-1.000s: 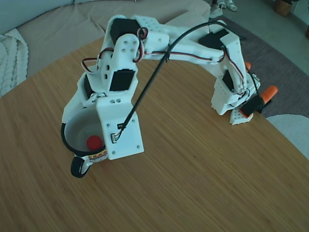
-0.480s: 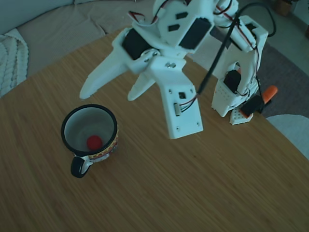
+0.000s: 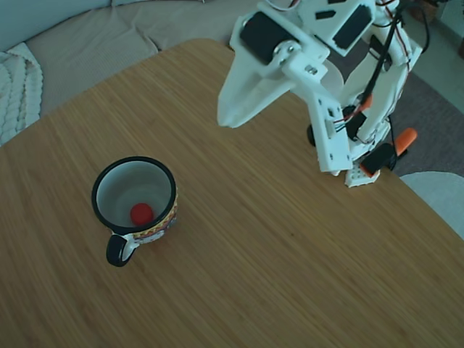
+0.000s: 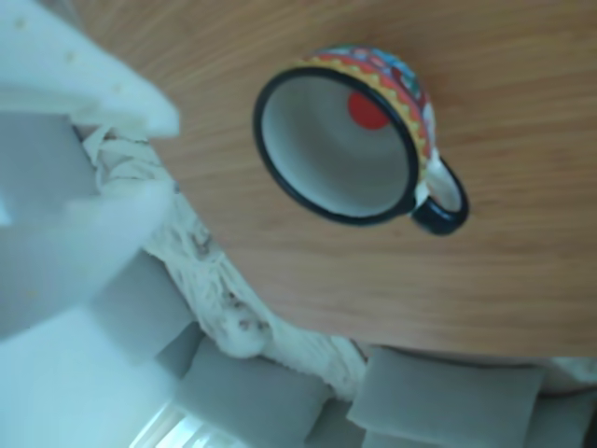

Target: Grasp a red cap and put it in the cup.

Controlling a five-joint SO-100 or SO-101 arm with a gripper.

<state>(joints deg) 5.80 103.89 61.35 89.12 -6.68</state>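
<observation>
Cap placement is reading as complete: the red cap point(image 3: 141, 213) is lying on the floor of the cup point(image 3: 168, 183), and the other view is showing it point(image 4: 367, 111) against the inner wall on the side nearer the handle. The cup is standing upright on the wooden bench point(image 3: 290, 275), handle pointing toward the lower left in the fixed view. The claw point(image 3: 235, 109) is hanging high above the bench, well apart from the cup, with its white fingers almost closed and nothing between them; the other view is showing those fingers point(image 4: 93, 84) only as blurred white shapes at the left edge. Remaining risk is judged low and is lying with the arm rather than the cap. A low sweep across the bench toward the cup could be striking the black rim or the handle, tipping the cup and spilling the cap out. The loose black cable along the arm could also be catching on a joint near the base while the arm is folding.
</observation>
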